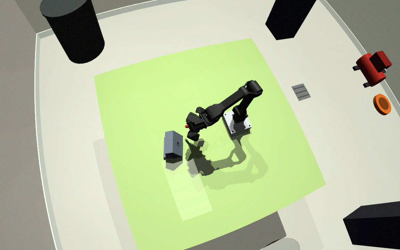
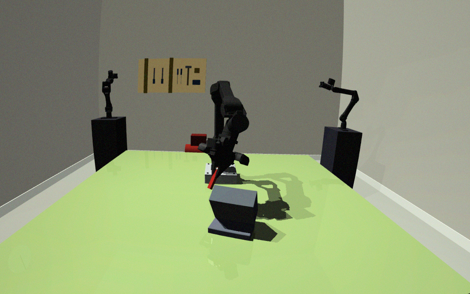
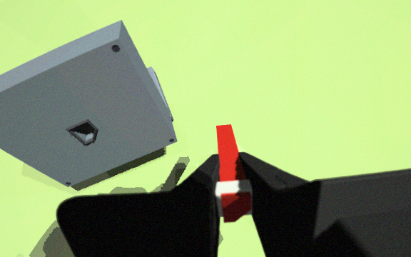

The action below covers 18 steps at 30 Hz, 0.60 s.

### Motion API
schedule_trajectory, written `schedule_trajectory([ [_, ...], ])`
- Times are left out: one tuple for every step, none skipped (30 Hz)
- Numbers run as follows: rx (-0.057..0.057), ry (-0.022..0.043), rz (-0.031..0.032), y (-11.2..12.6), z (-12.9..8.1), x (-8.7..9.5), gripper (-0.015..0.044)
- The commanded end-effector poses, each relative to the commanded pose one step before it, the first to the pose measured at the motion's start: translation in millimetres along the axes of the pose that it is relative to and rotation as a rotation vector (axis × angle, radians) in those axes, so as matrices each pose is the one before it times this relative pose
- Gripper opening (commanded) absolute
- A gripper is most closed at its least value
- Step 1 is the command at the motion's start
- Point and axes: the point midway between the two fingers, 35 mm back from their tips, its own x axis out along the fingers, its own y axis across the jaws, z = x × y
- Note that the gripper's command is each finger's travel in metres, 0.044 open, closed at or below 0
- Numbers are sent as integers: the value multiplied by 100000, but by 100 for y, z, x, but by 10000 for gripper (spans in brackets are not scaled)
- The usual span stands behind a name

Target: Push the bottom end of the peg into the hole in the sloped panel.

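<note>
Toward the left, near the middle of the green table (image 2: pixel 83 226), the grey sloped panel (image 3: pixel 73 107) is seen on its base, and the hole (image 3: pixel 83 132) in its face is shown in the wrist view as a five-sided opening with flat edges. To the right of it, off the table surface, the red peg (image 3: pixel 228 153) is held: the gripper (image 3: pixel 228 168) is closed on it, the black fingers being pressed against its two sides near the end with the white band. In the exterior view the peg (image 2: pixel 211 180) is seen tilted, with its free lower end just above the top edge of the panel (image 2: pixel 233 212) and not yet at the hole.

Several faults can be judged possible from here. The peg's free end is offset to the right of the hole, so a push made now would probably land on the panel face and the peg could be levered in the grip. If the peg's flat sides are not turned to match the hole's edges, jamming at the mouth is likely. If the push is not made along the hole's own direction, the peg may bind partway and be left short of the bottom. Whether the peg's section matches the hole cannot be told.
</note>
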Motion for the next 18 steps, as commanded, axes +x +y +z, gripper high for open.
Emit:
schedule_trajectory([
  [-452,-2063,344,103,-249,-205,0],
  [-299,-422,179,88,-42,-45,0],
  [-297,-422,180,88,-42,-46,0],
  [-295,-421,182,88,-42,-46,0],
  [-293,-421,183,88,-41,-47,0],
  [-291,-421,185,88,-41,-47,0],
  [-289,-421,186,88,-41,-47,0],
  [-287,-420,188,88,-41,-48,0],
  [-285,-420,189,88,-41,-48,0],
  [-283,-420,191,88,-41,-49,0],
  [-281,-420,192,88,-41,-49,0],
  [-279,-419,194,88,-40,-50,0],
  [-277,-419,195,88,-40,-50,0],
  [-275,-419,197,88,-40,-50,0],
  [-273,-418,198,88,-40,-51,0],
  [-271,-418,200,88,-40,-51,0],
  [-269,-418,201,88,-40,-52,0],
  [-267,-417,203,87,-40,-52,0],
])
